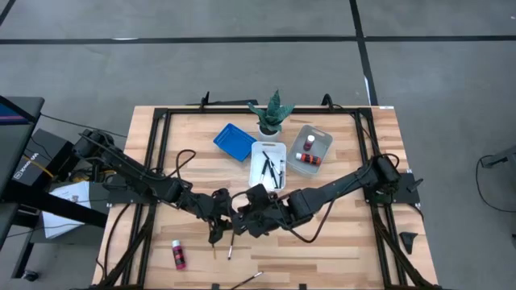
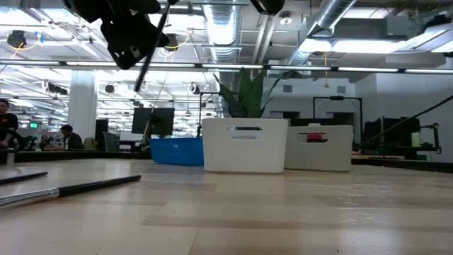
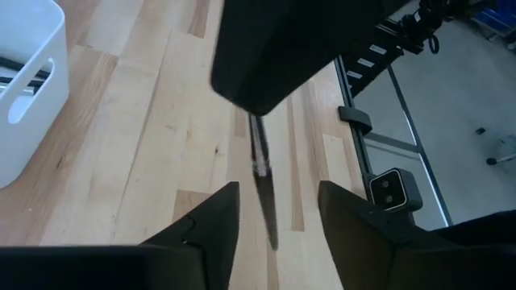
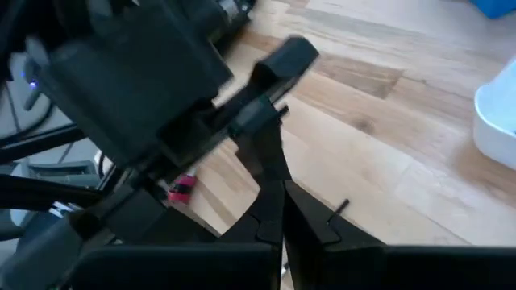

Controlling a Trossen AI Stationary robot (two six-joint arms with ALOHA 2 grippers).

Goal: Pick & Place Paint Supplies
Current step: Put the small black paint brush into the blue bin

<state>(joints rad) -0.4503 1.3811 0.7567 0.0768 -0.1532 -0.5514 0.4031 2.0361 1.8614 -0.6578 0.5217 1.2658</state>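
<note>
A thin dark paintbrush (image 3: 263, 189) hangs in the air below my right gripper (image 1: 248, 214), which is shut on it over the table's near middle. My left gripper (image 3: 278, 192) is open, with one finger on either side of that brush and a gap on both sides. In the low view the brush (image 2: 151, 49) slants well clear of the wood. Loose paintbrushes (image 1: 230, 250) and a red bottle (image 1: 178, 254) lie on the table near the front edge. Several more brushes lie in the white tray (image 1: 260, 150), and red bottles stand in the grey tray (image 1: 324, 138). My right gripper is shut on the paintbrush, but its own dark body hides the place of contact. The brush's stem (image 3: 257, 133) comes out from under that body and hangs slanting below it, with the dark handle end lowest. The brush is clear of the table.
A blue tray (image 1: 234, 141) and a small green potted plant (image 1: 272, 113) stand at the far side beside the white and grey trays. One more brush (image 1: 250, 278) lies at the front edge. The black frame rails (image 1: 153, 153) run along the table's sides.
</note>
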